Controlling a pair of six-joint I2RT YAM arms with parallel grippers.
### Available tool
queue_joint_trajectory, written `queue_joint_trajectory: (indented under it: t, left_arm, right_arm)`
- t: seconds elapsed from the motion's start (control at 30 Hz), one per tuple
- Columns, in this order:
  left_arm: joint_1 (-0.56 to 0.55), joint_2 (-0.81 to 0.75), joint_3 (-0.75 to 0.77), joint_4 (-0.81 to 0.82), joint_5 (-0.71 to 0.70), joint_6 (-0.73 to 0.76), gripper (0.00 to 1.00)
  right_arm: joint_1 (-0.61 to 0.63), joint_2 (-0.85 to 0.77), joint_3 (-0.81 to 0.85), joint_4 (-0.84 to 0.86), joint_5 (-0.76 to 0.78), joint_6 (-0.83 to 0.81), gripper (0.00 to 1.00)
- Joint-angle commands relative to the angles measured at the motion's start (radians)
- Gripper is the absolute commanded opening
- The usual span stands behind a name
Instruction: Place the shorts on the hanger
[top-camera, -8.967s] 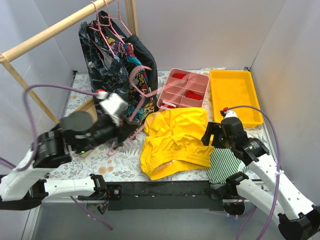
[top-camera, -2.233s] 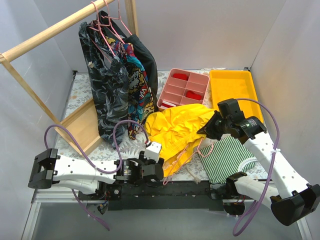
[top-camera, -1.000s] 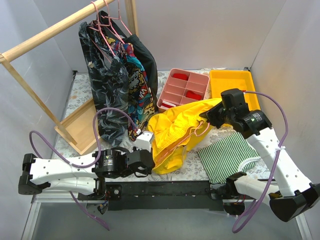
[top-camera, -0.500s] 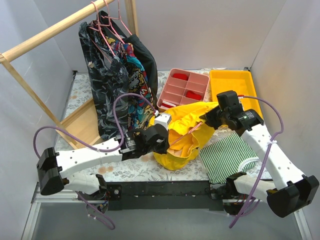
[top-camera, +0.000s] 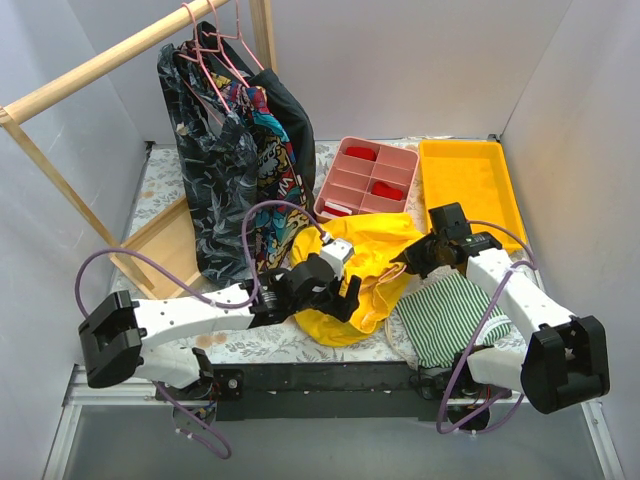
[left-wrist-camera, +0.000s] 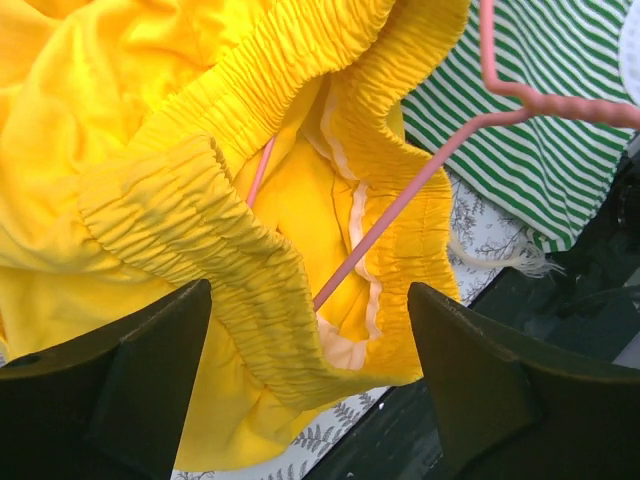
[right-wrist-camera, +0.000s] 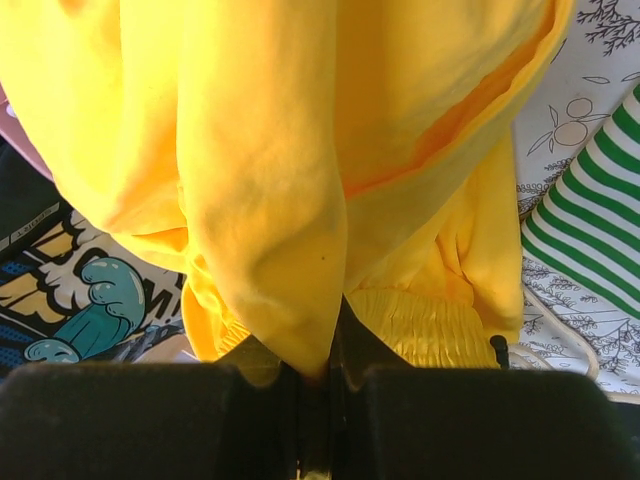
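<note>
The yellow shorts (top-camera: 385, 240) lie bunched on the table in front of the arms. In the left wrist view their gathered waistband (left-wrist-camera: 200, 210) gapes, and the thin pink hanger (left-wrist-camera: 390, 215) runs through the opening, its bent upper part over the striped cloth. My left gripper (top-camera: 343, 290) hovers just over the waistband, its jaws wide open and empty (left-wrist-camera: 310, 290). My right gripper (top-camera: 412, 258) is at the shorts' right edge, shut on a fold of yellow fabric (right-wrist-camera: 320, 365). The rest of the hanger is hidden inside the shorts.
A green-and-white striped cloth (top-camera: 450, 315) lies right of the shorts. Behind them stand a pink compartment box (top-camera: 365, 180) and a yellow tray (top-camera: 470, 185). Dark patterned garments (top-camera: 235, 170) hang on pink hangers from the wooden rod (top-camera: 100, 65) at back left.
My left gripper has opened and let go of the hanger, which now rests inside the shorts. My right gripper has come down and left with its fold, and the shorts have sunk onto the table.
</note>
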Motion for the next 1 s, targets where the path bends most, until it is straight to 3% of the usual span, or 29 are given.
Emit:
queue_joint_trajectory:
  t: [0.0, 0.1, 0.17, 0.23, 0.33, 0.47, 0.83, 0.97]
  left_arm:
    - [0.006, -0.149, -0.031, 0.059, 0.026, 0.086, 0.87]
    - [0.006, -0.237, -0.066, 0.038, 0.046, 0.121, 0.90]
    - [0.006, -0.287, -0.088, -0.001, 0.043, 0.138, 0.86]
    - [0.006, -0.345, -0.120, -0.031, 0.020, 0.153, 0.75]
    - [0.005, -0.397, -0.155, -0.097, 0.013, 0.150, 0.45]
    - [0.002, -0.472, -0.197, -0.140, 0.010, 0.109, 0.30]
    - [-0.093, -0.267, -0.108, -0.202, -0.005, 0.209, 0.39]
    - [-0.133, -0.229, -0.097, -0.219, -0.066, 0.222, 0.47]
  right_arm:
    - [-0.012, 0.015, -0.004, 0.029, -0.072, -0.020, 0.01]
    - [-0.017, 0.018, -0.005, 0.028, -0.076, -0.024, 0.01]
    - [-0.020, 0.023, -0.005, 0.029, -0.078, -0.027, 0.01]
    - [-0.021, 0.026, -0.004, 0.029, -0.084, -0.030, 0.01]
    - [-0.025, 0.033, 0.001, 0.028, -0.093, -0.033, 0.01]
    - [-0.029, 0.041, 0.003, 0.025, -0.098, -0.038, 0.01]
    - [-0.034, 0.061, 0.052, -0.012, -0.115, -0.060, 0.01]
    - [-0.035, 0.064, 0.055, -0.009, -0.125, -0.063, 0.01]
